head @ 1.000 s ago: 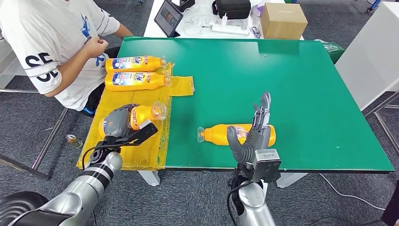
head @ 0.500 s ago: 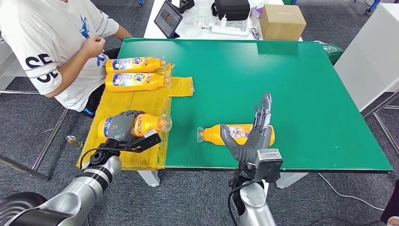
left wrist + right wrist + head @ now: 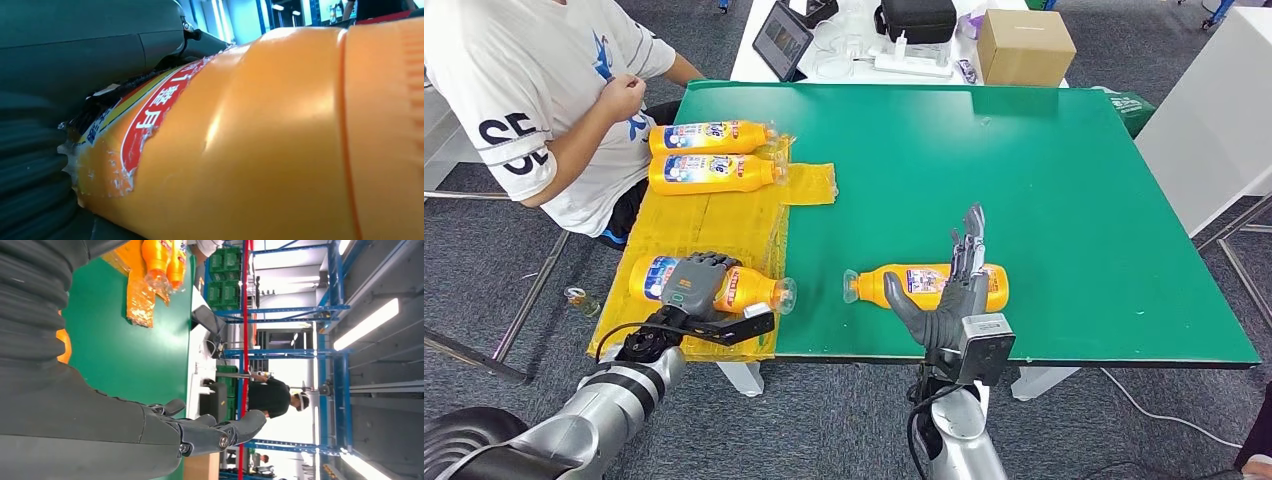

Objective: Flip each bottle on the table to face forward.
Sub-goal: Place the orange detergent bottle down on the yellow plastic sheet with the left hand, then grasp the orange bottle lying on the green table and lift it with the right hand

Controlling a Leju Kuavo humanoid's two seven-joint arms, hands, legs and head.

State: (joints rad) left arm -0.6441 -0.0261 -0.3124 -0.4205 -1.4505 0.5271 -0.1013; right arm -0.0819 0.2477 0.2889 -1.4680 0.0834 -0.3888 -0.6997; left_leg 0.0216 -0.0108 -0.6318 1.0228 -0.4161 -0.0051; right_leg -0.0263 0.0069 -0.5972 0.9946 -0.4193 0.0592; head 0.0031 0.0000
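At the counter's (image 3: 1024,200) near-left corner, the left hand (image 3: 692,284) clamps a detergent bottle (image 3: 724,285) lying on yellow sheeting (image 3: 714,225). The right hand (image 3: 954,290), fingers apart, stands beside the near-edge bottle (image 3: 904,284). Judged next: close on it and roll it.

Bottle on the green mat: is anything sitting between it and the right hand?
Nothing visible. The right hand stands open on the near side of the bottle, fingers raised in front of its middle. The green mat around them is bare.
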